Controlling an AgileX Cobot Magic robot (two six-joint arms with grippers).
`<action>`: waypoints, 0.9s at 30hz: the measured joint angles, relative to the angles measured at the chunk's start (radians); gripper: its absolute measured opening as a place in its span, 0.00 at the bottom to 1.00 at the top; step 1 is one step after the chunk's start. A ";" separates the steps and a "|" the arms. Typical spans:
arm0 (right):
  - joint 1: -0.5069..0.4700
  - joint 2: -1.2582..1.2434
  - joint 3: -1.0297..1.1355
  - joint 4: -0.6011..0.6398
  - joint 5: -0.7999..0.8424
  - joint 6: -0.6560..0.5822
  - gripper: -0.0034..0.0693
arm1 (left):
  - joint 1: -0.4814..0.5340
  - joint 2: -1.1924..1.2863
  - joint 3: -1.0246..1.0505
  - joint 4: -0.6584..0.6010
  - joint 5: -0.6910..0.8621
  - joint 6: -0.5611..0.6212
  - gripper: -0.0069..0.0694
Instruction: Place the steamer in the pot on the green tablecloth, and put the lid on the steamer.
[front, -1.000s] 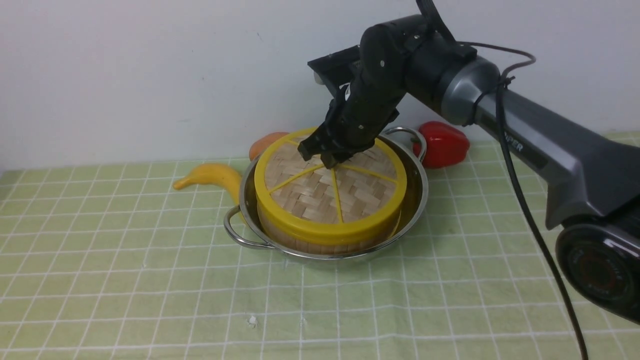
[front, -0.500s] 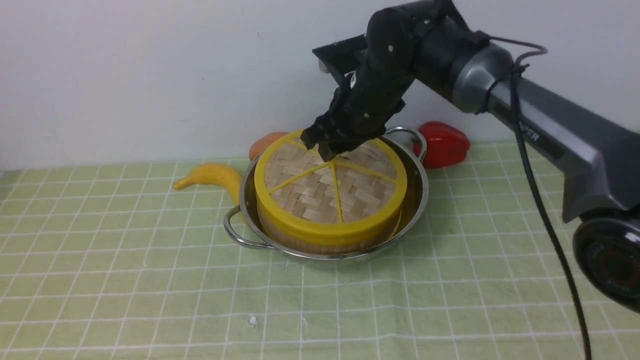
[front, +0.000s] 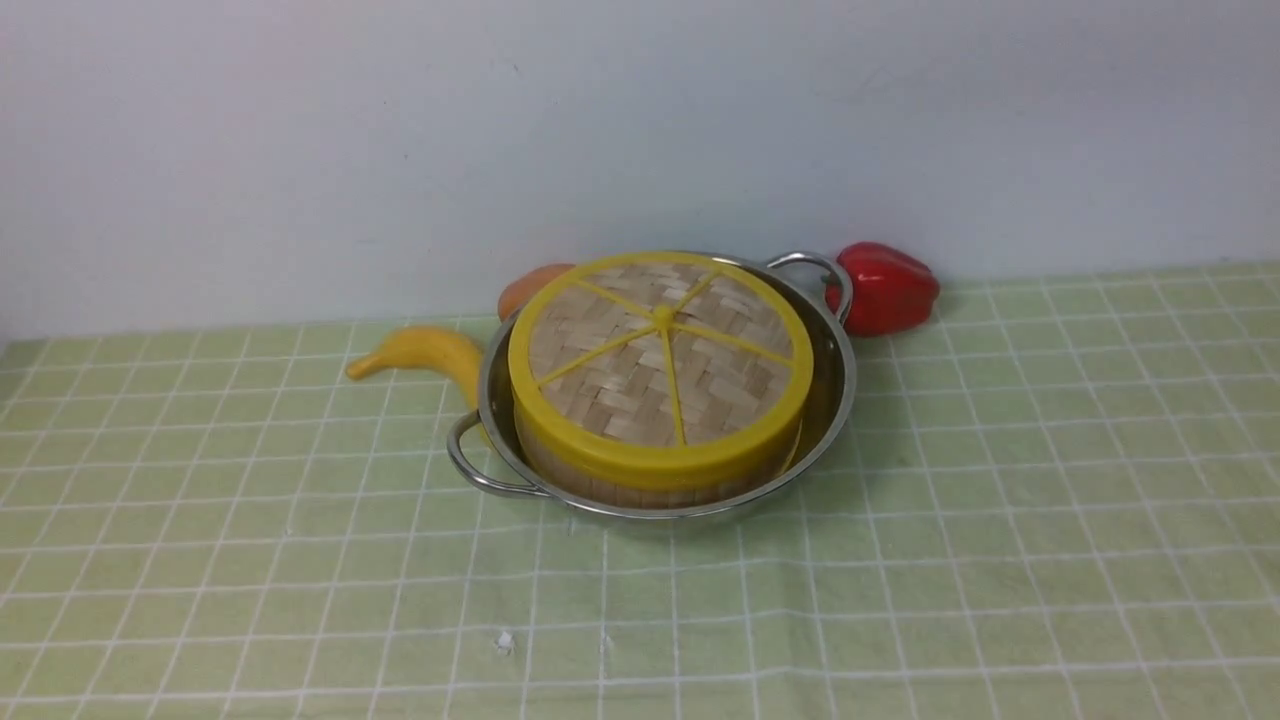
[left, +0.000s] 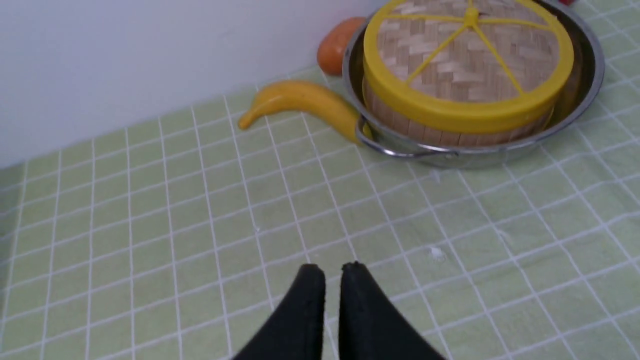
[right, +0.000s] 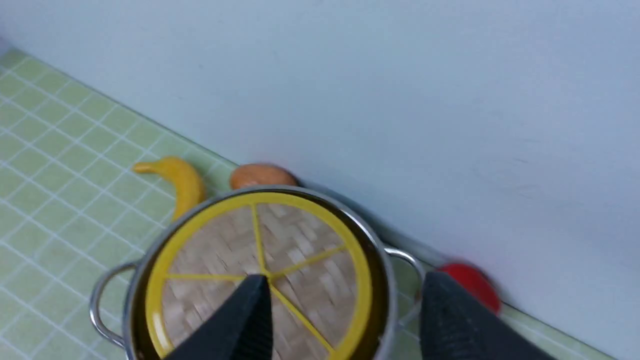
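Observation:
The shiny pot (front: 832, 400) stands on the green tablecloth (front: 950, 600) near the back wall. The steamer (front: 640, 487) sits inside it, only its slatted side wall showing. The woven lid (front: 650, 370) with yellow rim and spokes lies flat on top of the steamer. Neither arm appears in the front view. In the right wrist view my right gripper (right: 345, 285) hovers open above the lid (right: 300, 250), with nothing between its fingers. In the left wrist view my left gripper (left: 332, 274) is shut and empty over bare cloth, well away from the pot (left: 500, 150).
A yellow banana (front: 425, 355) lies against the pot's left side. An orange fruit (front: 530, 285) sits behind the pot and a red pepper (front: 885, 288) at its right by the wall. A white crumb (front: 503, 640) lies on the cloth in front.
My right arm has lifted off the lid and drawn back out of the front view, its jaws wide but now closing. The lid stays on the steamer.

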 joint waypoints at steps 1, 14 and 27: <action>0.000 -0.132 0.133 -0.024 0.002 0.014 0.50 | 0.000 0.000 0.000 0.000 -0.022 0.000 0.15; 0.000 -0.829 1.205 -0.041 -0.552 0.108 0.03 | 0.000 0.000 0.000 -0.005 -0.068 0.000 0.20; 0.000 -0.957 1.357 0.004 -0.635 0.130 0.03 | 0.000 0.000 0.000 -0.005 -0.068 0.000 0.23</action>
